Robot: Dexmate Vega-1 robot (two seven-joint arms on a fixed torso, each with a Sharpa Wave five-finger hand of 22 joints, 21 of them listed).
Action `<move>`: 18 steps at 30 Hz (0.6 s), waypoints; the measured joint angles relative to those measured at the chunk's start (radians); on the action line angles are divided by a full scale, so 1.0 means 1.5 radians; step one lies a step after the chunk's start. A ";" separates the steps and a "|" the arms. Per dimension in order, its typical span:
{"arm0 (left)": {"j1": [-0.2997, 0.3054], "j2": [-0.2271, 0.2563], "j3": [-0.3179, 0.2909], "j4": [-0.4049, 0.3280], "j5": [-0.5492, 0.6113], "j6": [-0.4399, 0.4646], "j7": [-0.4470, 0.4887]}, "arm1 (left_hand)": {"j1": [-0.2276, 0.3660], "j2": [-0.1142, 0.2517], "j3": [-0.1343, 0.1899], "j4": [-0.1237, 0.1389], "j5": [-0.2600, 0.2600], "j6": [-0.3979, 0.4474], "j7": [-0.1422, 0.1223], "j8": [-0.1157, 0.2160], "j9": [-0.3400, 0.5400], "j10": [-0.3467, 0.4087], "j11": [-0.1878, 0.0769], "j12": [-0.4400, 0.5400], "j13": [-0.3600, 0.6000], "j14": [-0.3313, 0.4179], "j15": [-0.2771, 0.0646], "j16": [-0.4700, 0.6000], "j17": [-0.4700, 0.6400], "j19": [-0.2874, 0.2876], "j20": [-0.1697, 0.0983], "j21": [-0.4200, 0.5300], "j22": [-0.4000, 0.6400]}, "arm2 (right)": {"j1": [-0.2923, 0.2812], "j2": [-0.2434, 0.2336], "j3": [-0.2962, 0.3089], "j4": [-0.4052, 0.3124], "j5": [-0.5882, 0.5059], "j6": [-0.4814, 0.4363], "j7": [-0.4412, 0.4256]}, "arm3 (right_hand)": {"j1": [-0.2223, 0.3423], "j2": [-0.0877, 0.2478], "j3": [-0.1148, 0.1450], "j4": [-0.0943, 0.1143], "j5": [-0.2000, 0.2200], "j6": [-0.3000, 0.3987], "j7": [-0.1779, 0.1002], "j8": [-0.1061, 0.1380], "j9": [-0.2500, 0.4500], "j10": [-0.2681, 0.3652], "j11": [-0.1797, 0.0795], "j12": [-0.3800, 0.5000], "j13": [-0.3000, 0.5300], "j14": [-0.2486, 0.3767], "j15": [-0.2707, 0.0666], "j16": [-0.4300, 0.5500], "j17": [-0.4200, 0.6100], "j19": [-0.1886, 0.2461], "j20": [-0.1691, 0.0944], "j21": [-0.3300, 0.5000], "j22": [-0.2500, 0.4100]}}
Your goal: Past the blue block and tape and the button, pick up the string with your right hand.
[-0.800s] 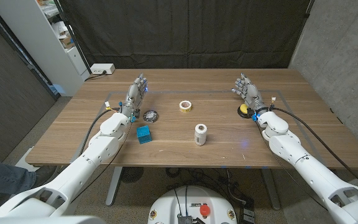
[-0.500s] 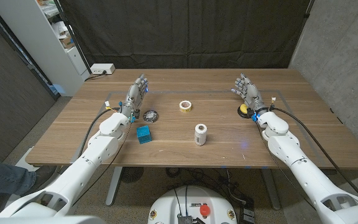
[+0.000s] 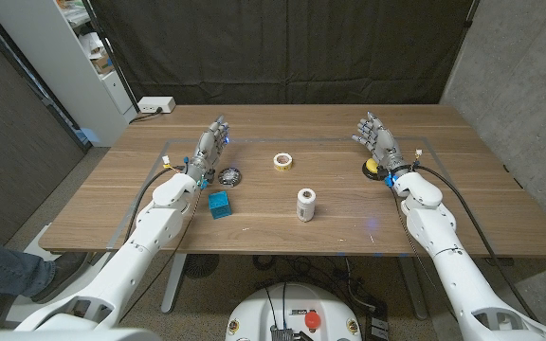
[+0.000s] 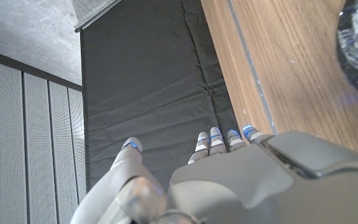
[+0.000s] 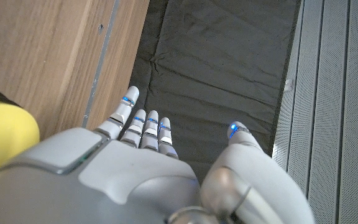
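Toward the middle of the table, nearer its front edge, the string (image 3: 305, 205) stands as an upright white spool, well apart from your right robot hand (image 3: 375, 140), which waits released, fingers apart, by the right edge just beside the yellow button (image 3: 373, 169). Your left robot hand (image 3: 210, 147) is released too. Sweeping inward, your wrist could bump the button. The spool looks narrow and may tip or roll if a finger strikes it off-centre. Keep clear of the tape (image 3: 283, 161) and blue block (image 3: 219, 205).
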 measured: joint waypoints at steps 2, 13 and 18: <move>0.002 -0.006 -0.010 -0.003 0.005 0.003 -0.002 | 0.000 0.000 0.000 0.000 0.000 0.000 0.000 0.000 0.000 0.000 0.000 0.000 -0.002 0.000 0.000 0.000 0.000 0.000 0.000 0.000 0.000 | 0.000 0.009 0.009 0.000 -0.015 0.000 0.019 | 0.000 0.000 0.000 0.000 0.000 0.000 0.000 -0.001 0.000 0.000 0.000 0.000 0.000 0.000 0.000 0.000 0.000 0.000 0.000 0.000 0.000; 0.010 -0.019 -0.034 -0.023 0.030 0.022 -0.012 | 0.000 0.000 0.000 0.000 0.000 0.000 0.000 0.000 0.000 0.000 0.000 0.000 -0.006 0.000 0.000 0.000 0.000 0.000 0.000 0.000 0.000 | -0.006 0.051 0.055 0.004 -0.047 0.019 0.075 | 0.000 0.000 0.000 0.000 0.003 0.003 -0.003 -0.005 0.000 0.004 -0.003 -0.003 0.000 -0.003 -0.002 -0.003 -0.003 0.000 0.000 -0.005 0.000; 0.011 -0.021 -0.039 -0.026 0.036 0.026 -0.016 | 0.003 0.003 0.000 0.000 0.000 0.000 0.000 0.000 0.000 0.000 0.000 0.000 -0.009 0.000 0.000 0.000 0.000 0.000 0.000 0.000 0.000 | -0.011 0.060 0.066 -0.005 -0.058 0.020 0.084 | 0.000 0.000 0.000 0.000 0.005 0.003 -0.003 -0.005 0.000 0.004 -0.003 -0.005 0.000 -0.003 -0.002 -0.003 -0.003 0.004 -0.004 -0.009 0.000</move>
